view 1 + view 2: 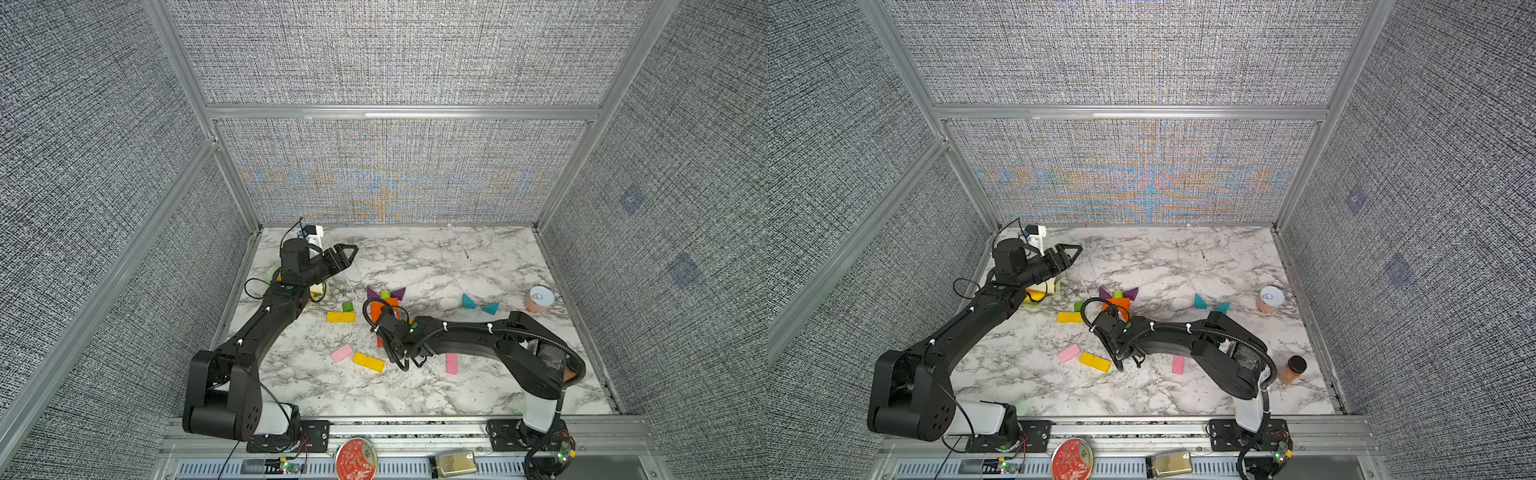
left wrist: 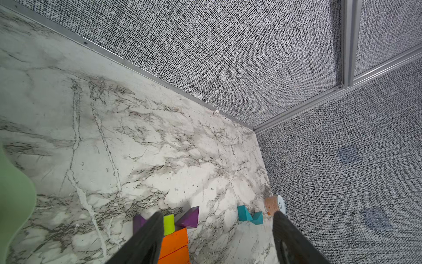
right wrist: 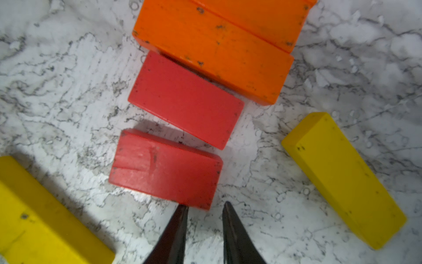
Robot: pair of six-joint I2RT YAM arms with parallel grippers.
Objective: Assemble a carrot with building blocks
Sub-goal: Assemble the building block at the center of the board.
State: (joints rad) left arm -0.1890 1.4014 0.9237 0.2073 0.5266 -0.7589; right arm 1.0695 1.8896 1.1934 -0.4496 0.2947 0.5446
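Building blocks (image 1: 380, 309): carrot row mid-table, green end far. Near red block (image 3: 164, 169) sits skewed, gapped from far red block (image 3: 185, 98). Right gripper (image 3: 204, 206) is narrowly apart, empty, one tip at its near edge; an off-centre nudge would likely spin it. Left gripper (image 2: 217, 214) is apart, empty, far left.

Orange bars (image 3: 212, 52) paired flat; two red bars (image 3: 185, 98) continuing row; purple triangles (image 2: 189, 217) flank green stub (image 2: 169, 224) at other end.

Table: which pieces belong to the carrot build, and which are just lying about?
For the job: orange bars, red bars, purple triangles, green stub.
Lying about: yellow bars, pink bars, teal triangles, other green stub, orange cup, amber jar, bread slice.
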